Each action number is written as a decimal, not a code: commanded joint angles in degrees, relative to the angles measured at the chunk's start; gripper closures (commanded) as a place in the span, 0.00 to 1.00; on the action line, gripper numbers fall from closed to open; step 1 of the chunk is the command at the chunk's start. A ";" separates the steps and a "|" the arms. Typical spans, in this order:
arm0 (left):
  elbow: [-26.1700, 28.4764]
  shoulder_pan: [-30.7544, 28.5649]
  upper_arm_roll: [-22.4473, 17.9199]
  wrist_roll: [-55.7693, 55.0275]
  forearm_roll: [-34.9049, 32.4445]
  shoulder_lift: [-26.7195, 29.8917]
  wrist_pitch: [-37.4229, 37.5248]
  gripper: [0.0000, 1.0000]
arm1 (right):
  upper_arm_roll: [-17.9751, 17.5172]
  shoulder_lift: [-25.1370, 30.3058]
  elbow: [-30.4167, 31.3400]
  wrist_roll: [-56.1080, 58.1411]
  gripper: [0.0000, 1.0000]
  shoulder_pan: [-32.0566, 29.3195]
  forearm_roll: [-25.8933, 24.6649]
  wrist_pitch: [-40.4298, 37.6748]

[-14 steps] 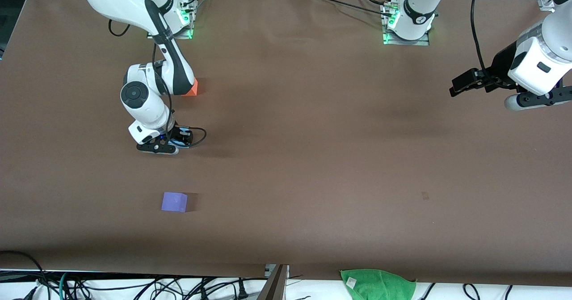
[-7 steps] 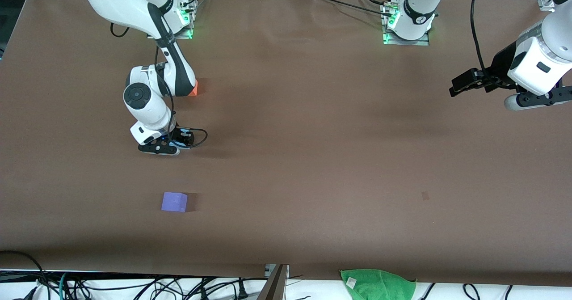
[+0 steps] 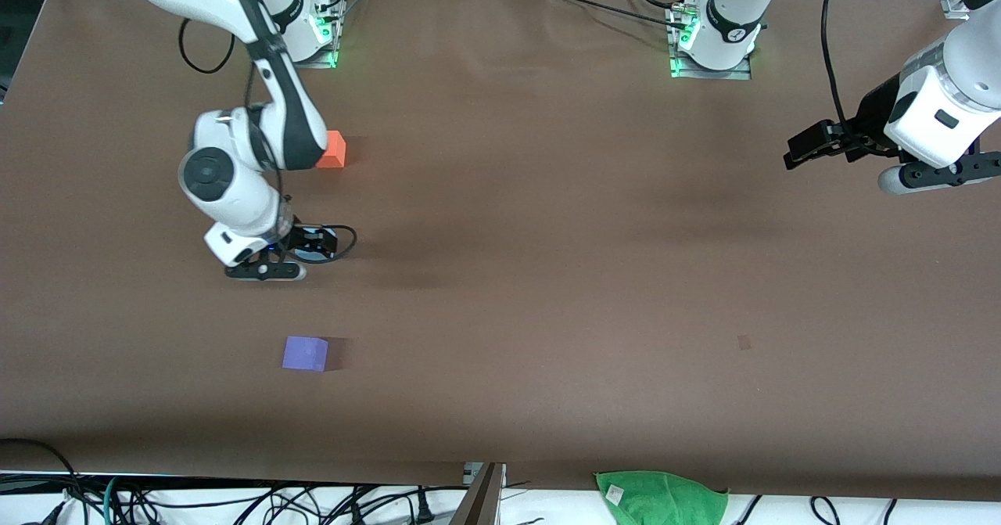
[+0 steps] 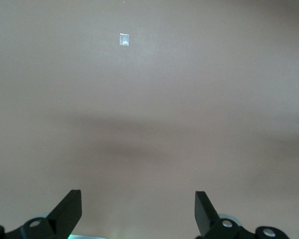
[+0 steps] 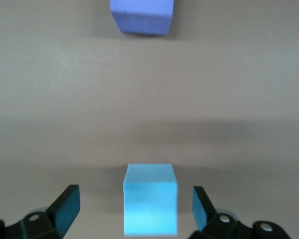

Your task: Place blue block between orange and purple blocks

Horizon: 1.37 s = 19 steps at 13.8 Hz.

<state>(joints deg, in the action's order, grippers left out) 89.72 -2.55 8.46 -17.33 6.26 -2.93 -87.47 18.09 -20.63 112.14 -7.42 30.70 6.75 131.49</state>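
Right gripper [image 5: 132, 211] is rising above the brown table [image 3: 547, 275], and its two black fingers [image 5: 65, 206] are spread wide apart. Between them you can see the small light sky-blue matte cube [image 5: 150, 205] resting on the tabletop, with a clear gap on each side, so nothing is pinching it. In the front view the blue cube is hidden under the right arm's wrist, so only the right wrist view really shows it.

Small violet-purple matte cube [image 3: 305, 353] sits nearer to the front camera than the right gripper [image 3: 266, 269], well apart from it. It also shows up in the right wrist view [image 5: 142, 17], in line with the blue cube. Small bright orange matte cube [image 3: 331, 149] is farther from the front camera, partly tucked against the right arm's black-and-white forearm as seen from the front. So the blue cube lies roughly between those two.

Left gripper [image 3: 805, 152] hangs up in the air over the left arm's end of the table, waiting. Its fingers [image 4: 70, 211] are wide apart with only bare table under them.

Crumpled green cloth [image 3: 661, 498] lies off the table's edge closest to the front camera.
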 commanded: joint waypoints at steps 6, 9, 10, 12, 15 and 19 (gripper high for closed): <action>-1.83 0.18 0.24 -0.07 0.24 -0.85 1.95 0.00 | 3.18 3.05 -21.42 6.79 0.00 -0.55 -6.83 -33.56; -1.74 0.18 0.24 -0.07 0.16 -0.94 2.04 0.00 | 4.94 3.23 -26.79 10.75 0.00 -0.55 -6.75 -39.89; -1.83 0.09 0.24 -0.07 0.16 -0.85 2.04 0.00 | 5.20 3.40 -27.93 10.85 0.00 -0.81 -6.58 -42.78; -1.83 0.09 0.24 -0.07 0.16 -0.85 2.30 0.00 | 4.68 4.19 -32.67 10.32 0.00 -2.56 -6.32 -48.59; -1.83 0.09 0.24 -0.07 0.16 -0.94 2.39 0.00 | 1.27 8.22 -33.31 9.88 0.00 -6.51 -6.05 -52.21; -1.83 0.09 0.24 -0.07 0.16 -0.94 2.30 0.00 | -13.13 14.20 -29.10 9.97 0.00 -18.63 -7.02 -53.62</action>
<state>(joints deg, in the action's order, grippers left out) 89.72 -2.47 8.57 -17.33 6.26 -2.96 -86.46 11.71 -10.11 79.37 2.25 17.20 0.56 78.56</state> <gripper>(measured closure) 0.000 0.000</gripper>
